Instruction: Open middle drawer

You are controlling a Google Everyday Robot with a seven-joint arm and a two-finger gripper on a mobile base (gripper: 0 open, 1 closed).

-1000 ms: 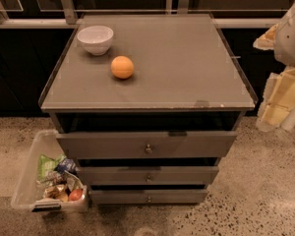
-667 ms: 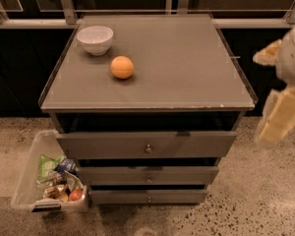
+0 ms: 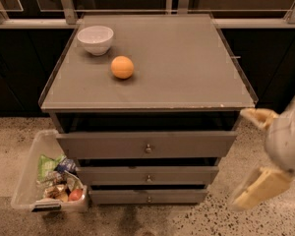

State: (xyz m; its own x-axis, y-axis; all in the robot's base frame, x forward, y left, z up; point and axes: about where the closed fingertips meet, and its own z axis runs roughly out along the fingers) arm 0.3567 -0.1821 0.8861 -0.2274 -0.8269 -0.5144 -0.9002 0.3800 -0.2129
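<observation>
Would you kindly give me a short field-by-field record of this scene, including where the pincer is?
pincer: at the right, beside the drawer fronts, fingers spread open, holding nothing
middle drawer: grey front, small round knob at centre, not touched by the pincer
cabinet top: white bowl at back left; orange nearer the front, apart from the bowl
clear bin: on the floor left of the drawers, holding packaged items

Gripper [image 3: 247,157] at right (jaws apart)
</observation>
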